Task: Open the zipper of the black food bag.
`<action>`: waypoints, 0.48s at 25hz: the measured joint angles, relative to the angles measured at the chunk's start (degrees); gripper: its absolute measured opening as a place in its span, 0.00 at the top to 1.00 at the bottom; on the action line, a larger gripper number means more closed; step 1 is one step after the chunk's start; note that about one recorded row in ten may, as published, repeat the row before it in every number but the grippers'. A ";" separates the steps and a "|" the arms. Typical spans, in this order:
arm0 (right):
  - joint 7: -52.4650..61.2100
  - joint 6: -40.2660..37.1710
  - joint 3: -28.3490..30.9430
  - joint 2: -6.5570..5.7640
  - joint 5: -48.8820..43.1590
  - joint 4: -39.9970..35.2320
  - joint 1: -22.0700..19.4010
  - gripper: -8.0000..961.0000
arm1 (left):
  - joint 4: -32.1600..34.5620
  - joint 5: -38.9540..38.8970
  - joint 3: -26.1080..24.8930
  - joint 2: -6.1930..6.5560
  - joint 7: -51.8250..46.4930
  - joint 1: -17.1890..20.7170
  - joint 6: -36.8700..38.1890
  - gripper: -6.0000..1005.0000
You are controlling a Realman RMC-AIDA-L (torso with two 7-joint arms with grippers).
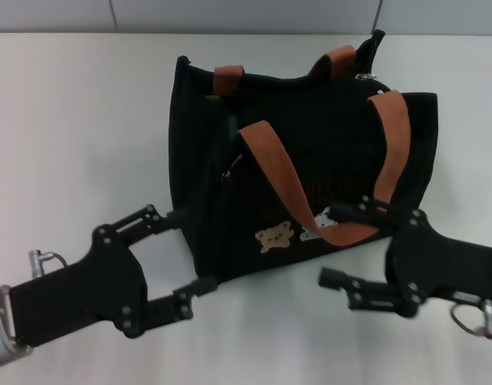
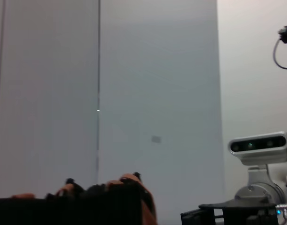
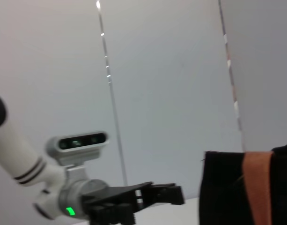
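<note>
I'm looking down at the bag (image 1: 310, 160) sitting upright mid-counter (image 1: 77, 120), handles flopping over its top. My left gripper (image 1: 180, 255) is hovering low at the bag's near left corner, jaws spread wide, the upper finger touching or almost touching the left side panel, the lower one just off the bottom corner. My right gripper (image 1: 342, 242) is sitting at the front face near the bear patch (image 1: 275, 236), jaws also wide, the upper finger reaching across the drooping front handle (image 1: 298, 188), the lower one poking out over bare counter; neither is holding anything. The zipper is what I'm hunting: the track is running along the top opening, left to right across my view, and I'm spotting a small silver glint at the far right top corner (image 1: 363, 76), though I can't tell whether that is the pull tab. If it is, my right arm is the nearer one, and the tab is lying up and behind both jaws, so the right needs lifting over the handles while the left is bracing the side.
</note>
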 joint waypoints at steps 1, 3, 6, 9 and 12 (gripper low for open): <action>1.11 -0.92 -0.56 0.00 -0.01 -1.30 -0.54 0.13 | 0.03 0.01 0.58 -0.02 -0.14 -0.11 0.00 0.22; 2.23 -2.57 -1.78 -0.02 -0.02 -3.54 -1.37 0.13 | 0.17 0.03 2.46 -0.10 -0.87 -0.60 -0.28 0.22; 2.98 -3.74 -4.55 -0.15 -0.04 -5.44 -1.81 0.13 | 0.26 0.08 4.89 -0.14 -2.01 -1.53 -0.85 0.22; 3.95 -3.48 -5.96 -0.17 -0.07 -6.29 -1.88 0.13 | 0.29 0.11 5.95 -0.14 -2.23 -2.22 -1.34 0.22; 3.96 -3.31 -5.87 -0.12 -0.09 -6.37 -2.01 0.13 | 0.30 0.11 6.01 -0.16 -2.07 -2.26 -1.47 0.22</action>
